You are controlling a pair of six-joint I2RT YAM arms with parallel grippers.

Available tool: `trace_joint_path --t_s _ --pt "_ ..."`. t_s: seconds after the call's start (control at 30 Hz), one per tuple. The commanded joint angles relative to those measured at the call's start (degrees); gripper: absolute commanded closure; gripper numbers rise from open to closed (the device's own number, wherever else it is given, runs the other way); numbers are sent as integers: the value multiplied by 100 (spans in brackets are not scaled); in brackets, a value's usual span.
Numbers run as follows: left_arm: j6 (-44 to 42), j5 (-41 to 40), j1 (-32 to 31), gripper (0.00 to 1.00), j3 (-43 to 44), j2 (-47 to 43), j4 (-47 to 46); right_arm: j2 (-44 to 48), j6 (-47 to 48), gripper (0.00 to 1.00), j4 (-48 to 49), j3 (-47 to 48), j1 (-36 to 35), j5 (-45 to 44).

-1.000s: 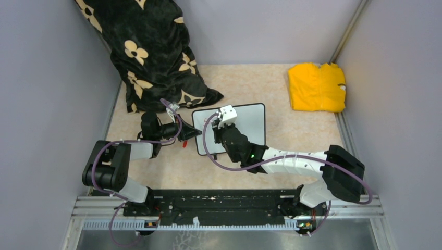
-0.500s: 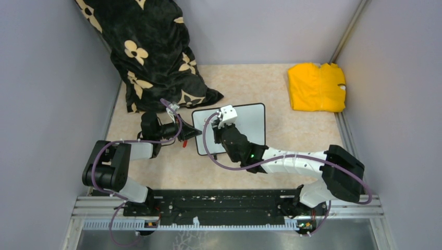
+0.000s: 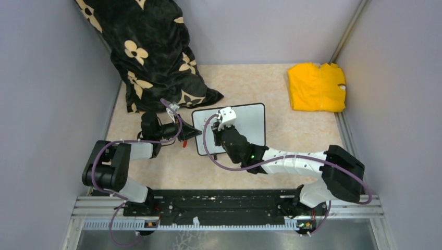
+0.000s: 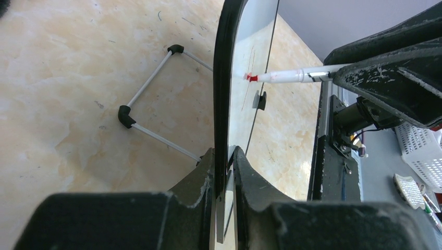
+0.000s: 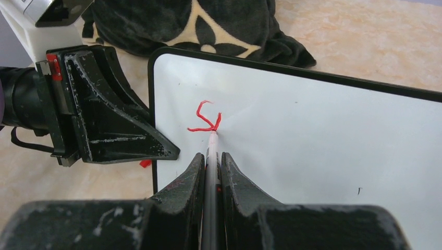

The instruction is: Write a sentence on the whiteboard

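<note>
Right gripper (image 5: 211, 156) is closed on a red marker (image 5: 212, 143), its tip pressed to the whiteboard (image 5: 323, 151) near the upper left corner, where the sentence (image 5: 204, 121) is barely begun. Blank surface lies rightward along the board's long axis. Left gripper (image 4: 224, 177) is clamped on the left edge.

Writing (image 5: 204, 121): faintly visible beside the right gripper (image 3: 281, 159) in the top view. The right wrist view shows only a few red strokes, too few to read.
Marker (image 5: 212, 141): barrel partly hidden between the fingers of the right gripper (image 5: 212, 159); the rest shows.
Whiteboard (image 5: 312, 135): cut off at the right edge of the right wrist view. In the left wrist view it is edge-on, with its lower rim hidden inside the left gripper (image 4: 225, 156).
Blanket (image 3: 151, 47): cut off at the top edge of the top view.
Red bit (image 3: 184, 142): too small to tell.
</note>
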State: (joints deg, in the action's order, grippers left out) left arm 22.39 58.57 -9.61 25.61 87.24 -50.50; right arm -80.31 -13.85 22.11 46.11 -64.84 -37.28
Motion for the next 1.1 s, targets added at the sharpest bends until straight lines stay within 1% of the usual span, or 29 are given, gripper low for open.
trace_joint_path --t_s 0.0,0.27,0.67,1.07 --pt "-224 -89 -33 97 101 21 132 136 -74 100 -141 -88 59 58" --pt "-227 -88 -40 97 103 21 139 156 -87 100 -50 -43 63 -33" --pt "-275 -93 -50 97 111 24 187 145 143 100 264 151 68 -217" --pt "-297 -97 -63 97 116 40 215 202 223 100 475 135 94 -265"
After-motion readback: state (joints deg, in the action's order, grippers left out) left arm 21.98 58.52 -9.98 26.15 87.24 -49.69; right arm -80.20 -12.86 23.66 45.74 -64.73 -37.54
